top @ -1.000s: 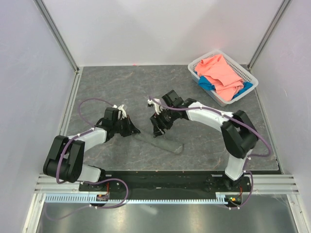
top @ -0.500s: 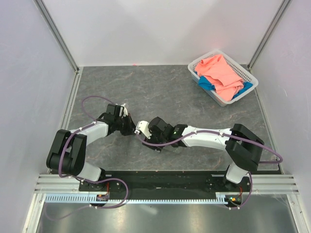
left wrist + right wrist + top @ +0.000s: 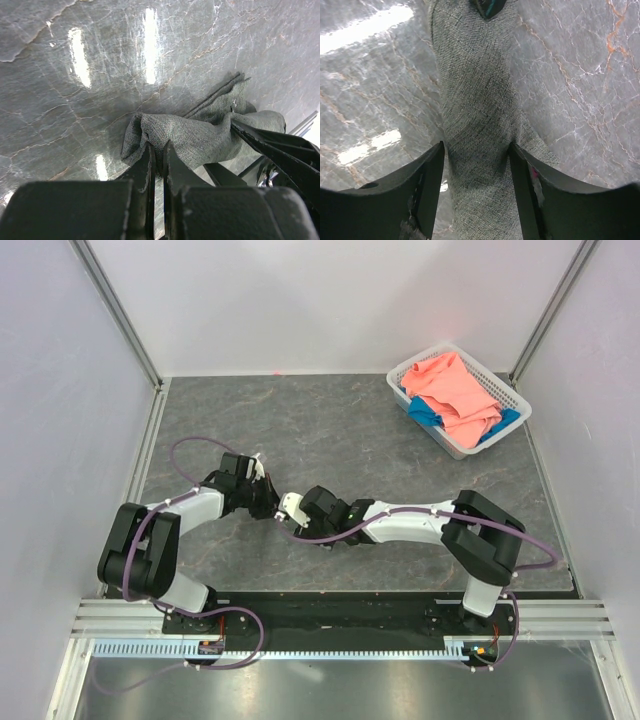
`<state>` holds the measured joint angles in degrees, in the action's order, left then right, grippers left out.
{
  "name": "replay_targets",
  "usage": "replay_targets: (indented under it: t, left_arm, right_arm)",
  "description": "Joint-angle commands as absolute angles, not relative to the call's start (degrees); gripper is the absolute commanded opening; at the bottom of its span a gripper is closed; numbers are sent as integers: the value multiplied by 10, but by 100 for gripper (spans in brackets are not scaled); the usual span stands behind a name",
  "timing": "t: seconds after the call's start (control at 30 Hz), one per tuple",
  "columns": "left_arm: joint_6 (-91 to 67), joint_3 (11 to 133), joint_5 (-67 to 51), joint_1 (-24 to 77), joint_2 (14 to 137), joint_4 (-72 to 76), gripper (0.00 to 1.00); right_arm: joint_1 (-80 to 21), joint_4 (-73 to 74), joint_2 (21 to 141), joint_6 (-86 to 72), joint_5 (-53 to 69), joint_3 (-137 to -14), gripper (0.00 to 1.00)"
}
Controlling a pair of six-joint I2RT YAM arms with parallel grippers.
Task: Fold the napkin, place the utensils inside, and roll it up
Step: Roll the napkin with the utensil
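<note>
The napkin is a dark grey roll lying on the tabletop; both arms hide it in the top view. My left gripper is shut on the roll's left end, with cloth pinched between its nearly closed jaws. It sits at the left centre of the table. My right gripper straddles the roll, with both jaws pressed against its sides so that the cloth narrows between them. Its fingers show close beside my left gripper. The fork and the chopsticks are not in view.
A white basket at the back right holds a salmon-pink cloth and a blue cloth. White walls enclose the table on three sides. The right arm lies low across the table's front centre.
My right arm has dropped and swung left from above the table onto the roll, closing around it. My left gripper has stayed at the roll's end.
</note>
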<state>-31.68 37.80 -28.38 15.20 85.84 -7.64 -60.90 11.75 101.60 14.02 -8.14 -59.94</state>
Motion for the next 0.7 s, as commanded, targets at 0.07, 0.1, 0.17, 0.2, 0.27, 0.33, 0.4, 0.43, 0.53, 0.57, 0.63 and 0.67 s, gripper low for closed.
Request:
replay_targets:
  t: [0.07, 0.1, 0.17, 0.2, 0.27, 0.33, 0.4, 0.43, 0.53, 0.57, 0.63, 0.67]
  left_arm:
    - [-301, 396, -307, 154, 867, -96, 13]
    - [-300, 397, -307, 154, 864, -95, 15]
    - [-297, 400, -303, 153, 859, -95, 26]
    - [-298, 400, -300, 154, 849, -95, 29]
    - [-299, 400, -286, 154, 839, -95, 40]
    - [-300, 397, -266, 154, 823, -96, 46]
    - [-301, 390, -251, 154, 810, -96, 52]
    - [-305, 387, -233, 154, 796, -94, 54]
    - [-306, 370, -201, 153, 773, -94, 57]
    - [-306, 361, -194, 154, 755, -93, 57]
    - [-305, 351, -181, 154, 736, -90, 57]
    - [-305, 339, -178, 154, 714, -87, 58]
  right_arm:
    - [-592, 119, 1039, 154, -93, -620, 59]
    - [-585, 120, 1041, 155, -88, -620, 56]
    - [-576, 122, 1044, 155, -75, -620, 54]
    - [-574, 125, 1045, 155, -69, -620, 52]
    - [-570, 127, 1050, 156, -59, -620, 49]
    - [-564, 134, 1055, 155, -34, -621, 44]
    - [-558, 150, 1059, 149, -2, -632, 38]
    - [-556, 156, 1063, 148, 18, -635, 36]
    - [-548, 194, 1073, 135, 73, -659, 31]
    - [-541, 206, 1074, 132, 86, -666, 30]
    - [-535, 233, 1077, 120, 120, -683, 30]
    - [-528, 244, 1078, 115, 131, -690, 29]
